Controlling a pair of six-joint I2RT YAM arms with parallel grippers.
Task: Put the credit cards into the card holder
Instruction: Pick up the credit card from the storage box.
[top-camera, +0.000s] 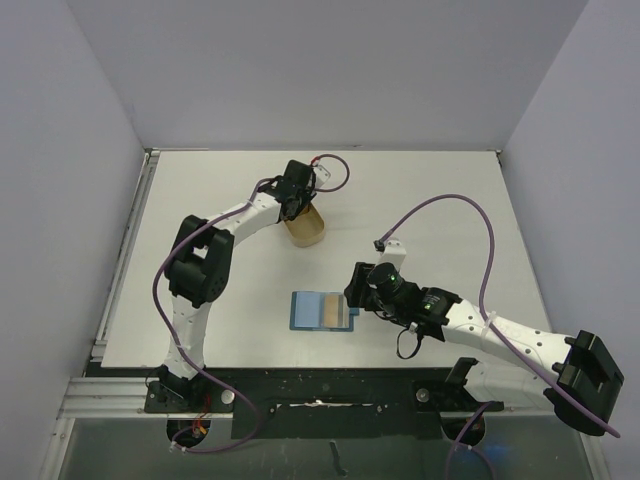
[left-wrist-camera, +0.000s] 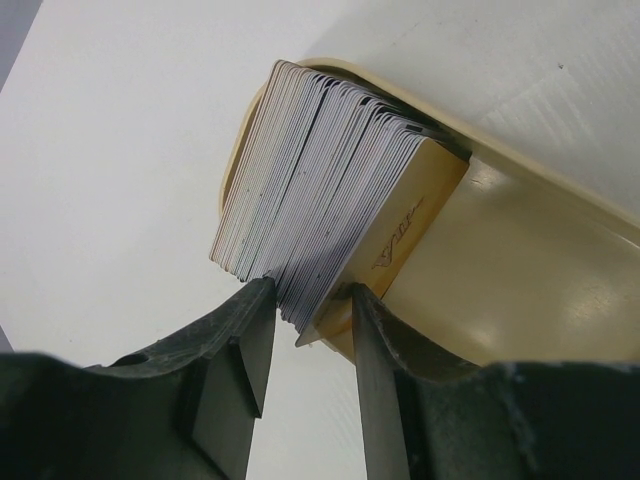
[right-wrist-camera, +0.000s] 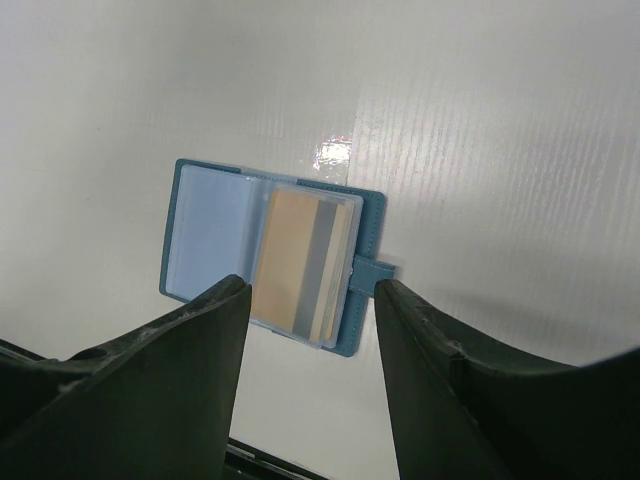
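The credit cards (left-wrist-camera: 320, 190) stand on edge as a thick grey-and-white stack at one end of a tan tray (left-wrist-camera: 520, 260), with a tan-orange one facing outward on the side towards the tray's open floor. The tray sits at the far middle of the bench (top-camera: 450, 200), and the left arm reaches out to it. The left fingers (left-wrist-camera: 240, 350) stand part-way open astride the stack's lower corner, one tip at the outer grey cards and the other at the tan-orange face. Both tips look to be at or against the cards, but I cannot tell whether they are actually clamping them. Well apart from the tray, near the front middle of the bench, the card holder (right-wrist-camera: 270, 255) lies flat and open, teal cover down. Its clear pockets face up and its snap tab (right-wrist-camera: 376, 269) sticks out on one side. A tan-orange card with a grey stripe (right-wrist-camera: 295, 265) sits in the pocket next to the tab. The right fingers (right-wrist-camera: 200, 340) are spread wide with nothing between them, poised above the holder at its tab side.
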